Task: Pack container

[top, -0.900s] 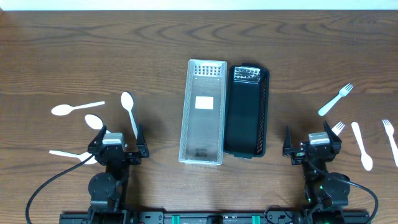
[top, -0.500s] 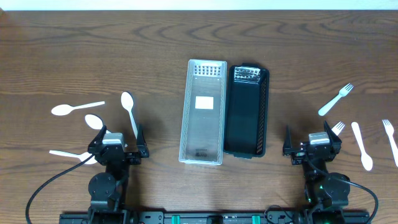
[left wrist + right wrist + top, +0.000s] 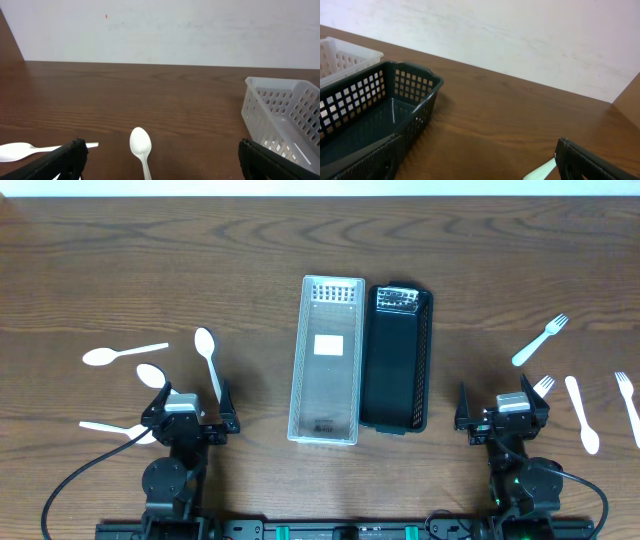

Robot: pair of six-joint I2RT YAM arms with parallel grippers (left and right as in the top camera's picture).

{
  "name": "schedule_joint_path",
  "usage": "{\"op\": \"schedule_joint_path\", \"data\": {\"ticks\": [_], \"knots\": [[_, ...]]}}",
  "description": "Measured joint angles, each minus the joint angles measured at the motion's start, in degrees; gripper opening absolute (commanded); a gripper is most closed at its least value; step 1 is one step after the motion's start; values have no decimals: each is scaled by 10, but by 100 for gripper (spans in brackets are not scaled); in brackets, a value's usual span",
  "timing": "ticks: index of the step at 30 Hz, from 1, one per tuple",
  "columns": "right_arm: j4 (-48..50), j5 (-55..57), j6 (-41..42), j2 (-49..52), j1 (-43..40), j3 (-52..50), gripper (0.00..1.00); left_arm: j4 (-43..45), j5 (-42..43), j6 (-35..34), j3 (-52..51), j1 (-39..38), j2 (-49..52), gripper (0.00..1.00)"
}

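Observation:
A clear plastic basket [image 3: 325, 360] and a black mesh basket [image 3: 397, 358] lie side by side at the table's middle, both empty of cutlery. White plastic spoons [image 3: 207, 358] lie at the left and white forks [image 3: 540, 340] at the right. My left gripper [image 3: 192, 406] rests open near the front edge among the spoons. In the left wrist view one spoon [image 3: 140, 145] lies between its fingers [image 3: 65, 161], untouched. My right gripper [image 3: 500, 408] stands open right of the black basket [image 3: 370, 110], with a fork handle [image 3: 540, 172] by its right finger.
More spoons lie left of the left gripper, one far out [image 3: 124, 354], one close [image 3: 150, 374] and one under the arm [image 3: 110, 427]. Right of the right gripper lie a fork [image 3: 543, 385], a white utensil [image 3: 581, 413] and another fork [image 3: 627, 405]. A wall backs the table.

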Motion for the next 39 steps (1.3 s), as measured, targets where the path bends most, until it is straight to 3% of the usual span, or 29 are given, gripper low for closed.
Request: {"op": "schedule_joint_path", "data": {"ticks": [12, 18, 25, 32, 35, 39], "knots": [[0, 0, 5, 0, 0, 0, 99, 0, 0, 0, 0, 0, 0, 98], [0, 2, 82, 0, 0, 0, 99, 0, 0, -5, 0, 0, 0, 98], [5, 14, 169, 0, 0, 1, 99, -21, -1, -116, 18, 0, 42, 98], [4, 17, 188, 53, 0, 57, 99, -49, -14, -139, 215, 0, 241, 98], [-12, 11, 190, 133, 0, 120, 99, -106, -16, -139, 335, 0, 358, 98], [-105, -16, 182, 301, 0, 260, 99, -233, -14, -139, 492, 0, 517, 98]]}}
